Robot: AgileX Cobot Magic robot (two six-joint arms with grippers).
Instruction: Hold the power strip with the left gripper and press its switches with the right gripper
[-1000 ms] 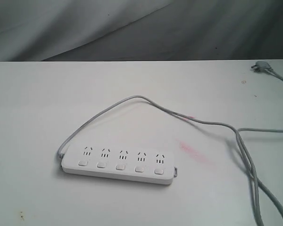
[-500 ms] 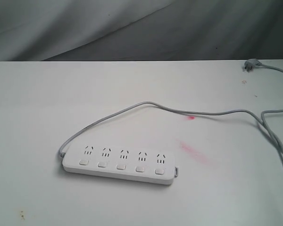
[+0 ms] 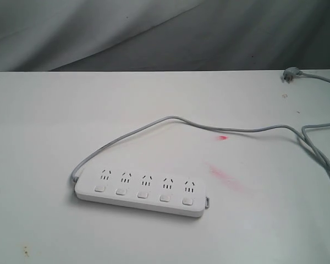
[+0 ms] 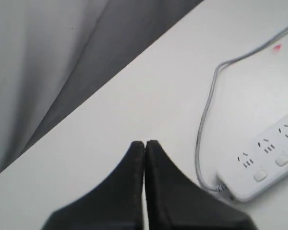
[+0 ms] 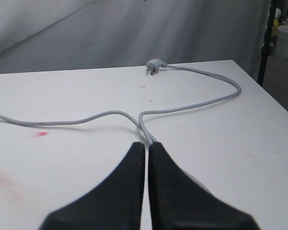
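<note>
Across the white table (image 3: 44,110), the grey cable (image 3: 173,117) has drawn straighter toward the right edge, nudging the power strip (image 3: 141,192) slightly rightward. It lies lower centre, flat, white and unheld, with five switches (image 3: 143,194) in a row. The left gripper (image 4: 144,143) and right gripper (image 5: 147,145) both have their jaws closed on nothing.

The exterior camera looks down across the worktop (image 3: 38,121) toward the curtain (image 3: 99,33). Both wrist cameras sit lower, nearer; all three share the cable (image 3: 173,117).

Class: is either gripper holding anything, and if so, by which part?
Nothing is held. The left gripper is shut, clear of the power strip; the right gripper is shut, the cable passing beneath.
</note>
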